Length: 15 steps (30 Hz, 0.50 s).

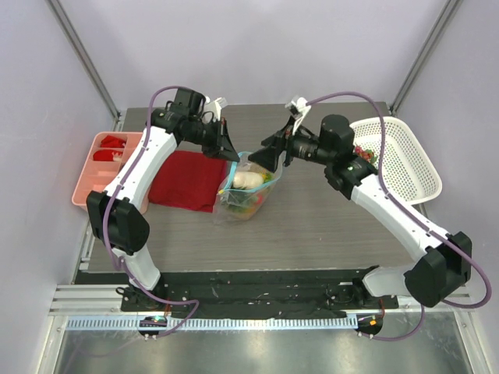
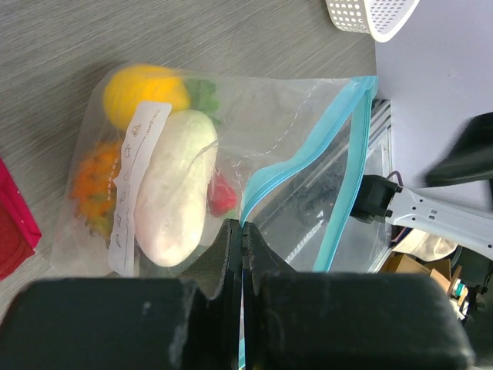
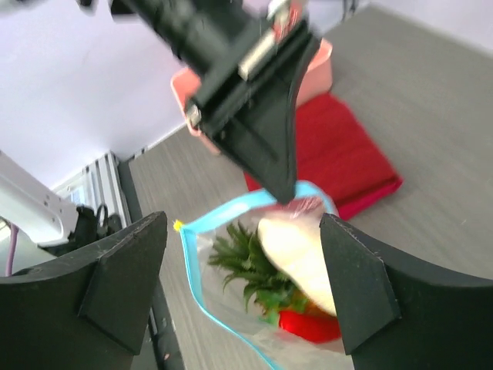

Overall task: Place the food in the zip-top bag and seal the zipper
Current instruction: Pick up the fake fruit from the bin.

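While my left jaws were pinched shut on the teal zipper (image 2: 296, 163), the zip-top bag (image 1: 245, 191) sat on the bench (image 1: 327, 226) between my arms, just beside the red cloth (image 1: 183, 179). My right jaws hung spread wide at the mouth, gripping nothing. I figured the film was thin, slippery and floppy, sagging with the light food (image 2: 139, 89), so the stiffer zipper strip was the place to grab. The mouth pointed up and away from me, long axis near-to-far, radish (image 2: 173, 185) crosswise.
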### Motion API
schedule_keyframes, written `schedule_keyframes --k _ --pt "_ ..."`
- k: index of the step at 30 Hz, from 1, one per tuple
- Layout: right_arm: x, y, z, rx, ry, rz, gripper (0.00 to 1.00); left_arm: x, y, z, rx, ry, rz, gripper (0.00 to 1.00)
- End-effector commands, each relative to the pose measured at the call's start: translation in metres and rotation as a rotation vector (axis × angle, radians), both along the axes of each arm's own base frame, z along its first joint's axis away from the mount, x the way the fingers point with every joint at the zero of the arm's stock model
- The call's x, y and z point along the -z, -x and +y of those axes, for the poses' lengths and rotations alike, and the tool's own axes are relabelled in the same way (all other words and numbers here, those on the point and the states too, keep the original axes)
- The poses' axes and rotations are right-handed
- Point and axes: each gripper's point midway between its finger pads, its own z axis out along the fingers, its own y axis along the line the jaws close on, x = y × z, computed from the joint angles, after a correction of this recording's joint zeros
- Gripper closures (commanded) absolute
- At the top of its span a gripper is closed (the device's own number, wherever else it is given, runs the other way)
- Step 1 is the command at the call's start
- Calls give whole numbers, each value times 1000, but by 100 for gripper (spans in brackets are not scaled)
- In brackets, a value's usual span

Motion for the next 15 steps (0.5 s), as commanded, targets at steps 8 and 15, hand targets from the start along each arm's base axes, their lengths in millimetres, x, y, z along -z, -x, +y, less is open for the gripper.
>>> schedule_keyframes --k 8,15 --pt "-19 -105 -178 283 143 43 14 -22 0 3 12 12 -81 98" --pt "71 -149 -349 596 584 162 16 -22 0 2 4 24 -76 98"
